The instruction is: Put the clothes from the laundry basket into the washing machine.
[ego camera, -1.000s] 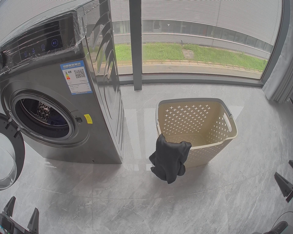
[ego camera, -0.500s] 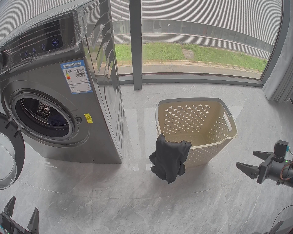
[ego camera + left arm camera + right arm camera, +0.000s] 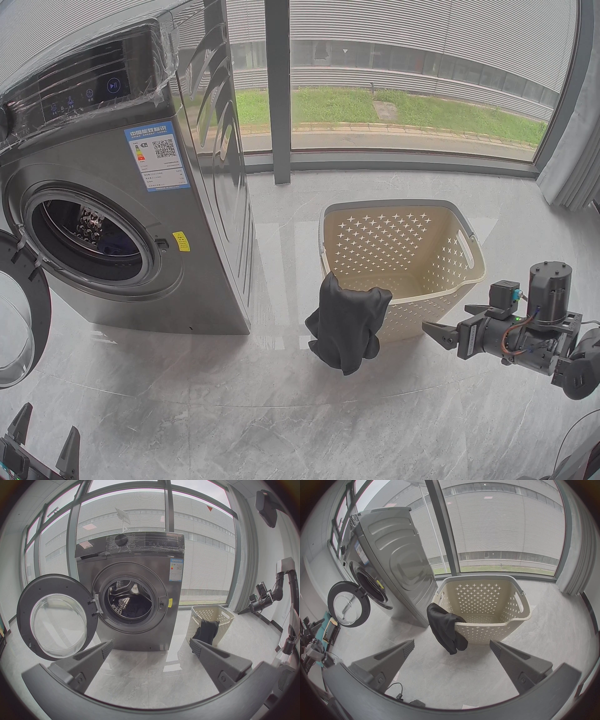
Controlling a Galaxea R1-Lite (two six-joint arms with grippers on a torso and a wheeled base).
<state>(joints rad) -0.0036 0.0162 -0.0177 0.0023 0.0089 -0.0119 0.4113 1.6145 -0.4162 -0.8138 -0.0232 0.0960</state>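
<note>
A cream laundry basket (image 3: pixel 467 242) stands on the floor to the right of the grey washing machine (image 3: pixel 206 187). A dark garment (image 3: pixel 345 328) hangs over the basket's near left corner, partly down the outside. The machine's round door (image 3: pixel 19 312) is swung open, and something dark lies in the drum (image 3: pixel 103 244). My right gripper (image 3: pixel 450 319) is open and empty, level with the basket's near right corner and pointing left toward the garment. Low at the near left, my left gripper (image 3: pixel 49 422) is open and empty. The right wrist view has the garment (image 3: pixel 443 627) ahead of the open gripper (image 3: pixel 451 644).
A glass wall with a dark pillar (image 3: pixel 278 94) runs behind the basket. A grey curtain (image 3: pixel 575 144) hangs at the far right. Bare grey floor (image 3: pixel 281 406) lies between the machine, the basket and me. The open door takes up room at the left.
My right arm has come in from the right edge and moved left toward the basket's near side, still open. The left gripper, the garment and the basket have not moved.
</note>
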